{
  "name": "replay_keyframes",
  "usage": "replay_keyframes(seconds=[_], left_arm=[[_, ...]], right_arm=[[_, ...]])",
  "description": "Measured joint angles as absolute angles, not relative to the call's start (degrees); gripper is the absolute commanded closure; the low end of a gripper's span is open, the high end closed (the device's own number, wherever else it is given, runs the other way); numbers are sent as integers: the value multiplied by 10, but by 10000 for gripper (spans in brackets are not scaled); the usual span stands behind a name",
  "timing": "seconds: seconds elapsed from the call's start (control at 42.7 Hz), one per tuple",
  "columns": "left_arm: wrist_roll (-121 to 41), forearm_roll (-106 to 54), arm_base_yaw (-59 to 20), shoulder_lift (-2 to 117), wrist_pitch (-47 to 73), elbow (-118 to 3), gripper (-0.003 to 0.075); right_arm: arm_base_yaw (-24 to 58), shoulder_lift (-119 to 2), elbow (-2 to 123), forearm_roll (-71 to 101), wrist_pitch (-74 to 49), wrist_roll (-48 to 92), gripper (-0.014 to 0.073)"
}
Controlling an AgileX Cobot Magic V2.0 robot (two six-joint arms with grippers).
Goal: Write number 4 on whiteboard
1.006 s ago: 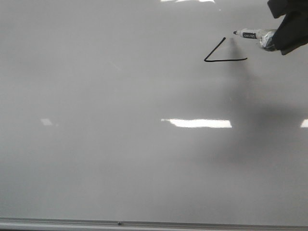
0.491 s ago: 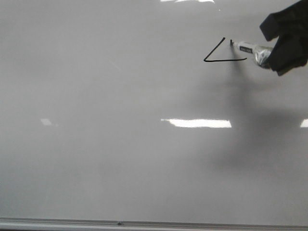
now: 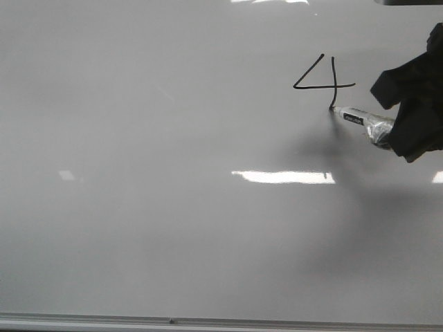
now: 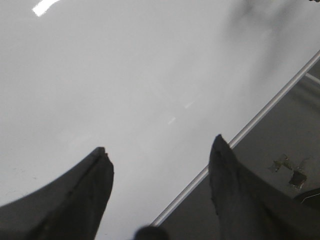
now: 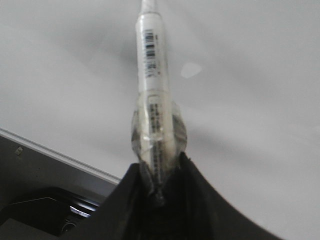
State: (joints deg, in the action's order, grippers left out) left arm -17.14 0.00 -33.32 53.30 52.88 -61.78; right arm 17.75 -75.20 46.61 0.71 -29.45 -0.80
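One number 4 [image 3: 324,81] upper right on whiteboard [image 3: 173,207] | we see vertical stroke added since 0.5 s ago | right gripper [image 5: 159,172] clamped on marker [image 3: 360,119], tip at stroke's foot | left gripper [image 4: 160,165] apart

We see the whiteboard [image 3: 173,228] evenly and rather dimly lit, with hard white glare bars from overhead lamps mirrored at mid-board, along its far edge and at its right edge. A broad soft shadow spreads below the marker [image 3: 360,119] and the right gripper [image 3: 387,135]. The front view is slightly grainy. In the left wrist view the left gripper's fingers [image 4: 85,200] are dark and blurred. The right wrist view is soft, its barcode label barely legible.
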Motion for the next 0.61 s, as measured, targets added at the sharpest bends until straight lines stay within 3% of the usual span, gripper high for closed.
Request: replay_keyframes(seconds=[0.257,0.515,0.608], left_arm=[[-171,-7,-333,533,518,-618,314],[-279,-90,-346,586,532,-647,306],[-325,-117,-377,617,539,-664,258]], right_arm=[[204,-668,466,7,-359,-7,654],[326,-521,466,40,-499,108,654],[361,-493,466,66,-537,168,654]])
